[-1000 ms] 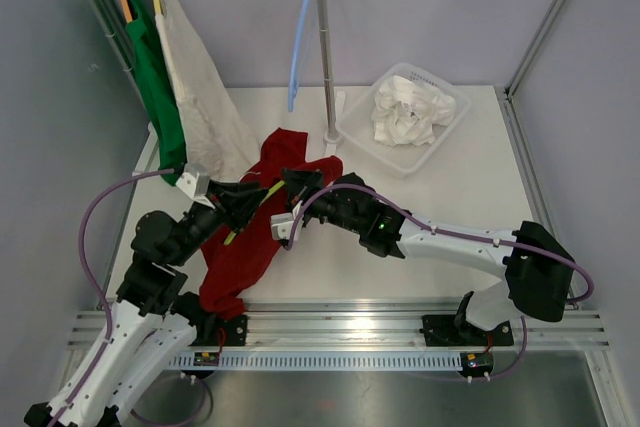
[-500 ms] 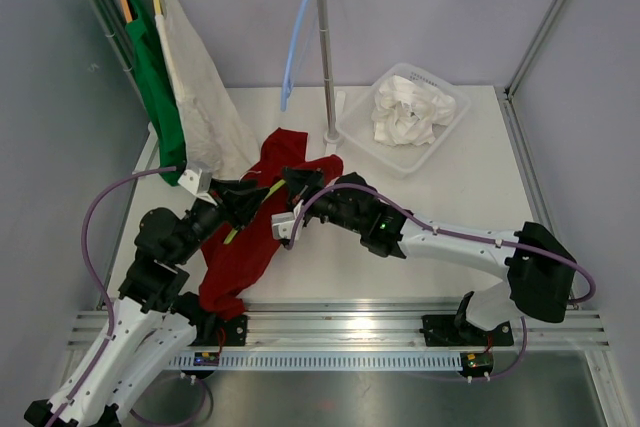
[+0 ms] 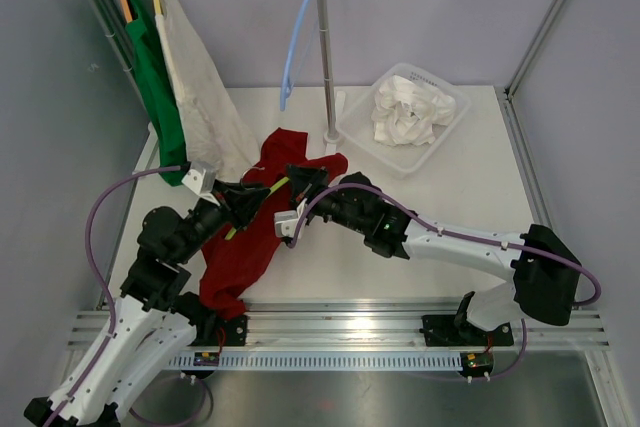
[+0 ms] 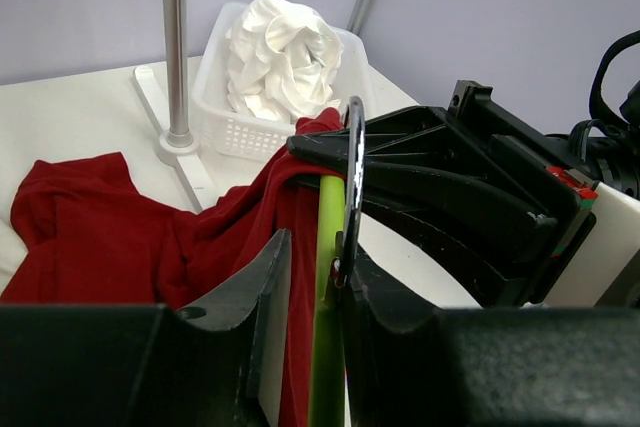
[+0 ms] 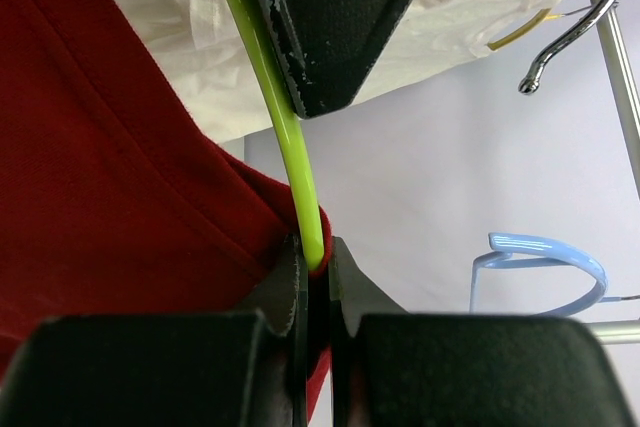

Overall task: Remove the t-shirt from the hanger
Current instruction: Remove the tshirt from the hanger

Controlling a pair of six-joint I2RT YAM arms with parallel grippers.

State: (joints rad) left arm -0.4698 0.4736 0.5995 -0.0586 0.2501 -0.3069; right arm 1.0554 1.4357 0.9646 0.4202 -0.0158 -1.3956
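Observation:
The red t-shirt [image 3: 245,247] lies crumpled on the white table, still threaded on a lime-green hanger [image 3: 272,190]. My left gripper [image 3: 252,203] is closing on the hanger's green bar [image 4: 327,237] just below its metal hook [image 4: 352,167], with red cloth [image 4: 100,227] beside it. My right gripper [image 3: 300,179] faces it from the right. In the right wrist view my right gripper [image 5: 313,247] is shut on a fold of the shirt [image 5: 100,147] where the hanger [image 5: 275,117] ends.
A clothes rack pole [image 3: 323,57] stands behind, with a swinging blue hanger [image 3: 296,42], a green garment [image 3: 155,87] and a white garment [image 3: 205,97]. A white basket [image 3: 350,127] with white cloth [image 3: 410,112] sits at the back right.
Both grippers have barely moved, together with the hanger and shirt collar. The blue hanger on the rail has swung.

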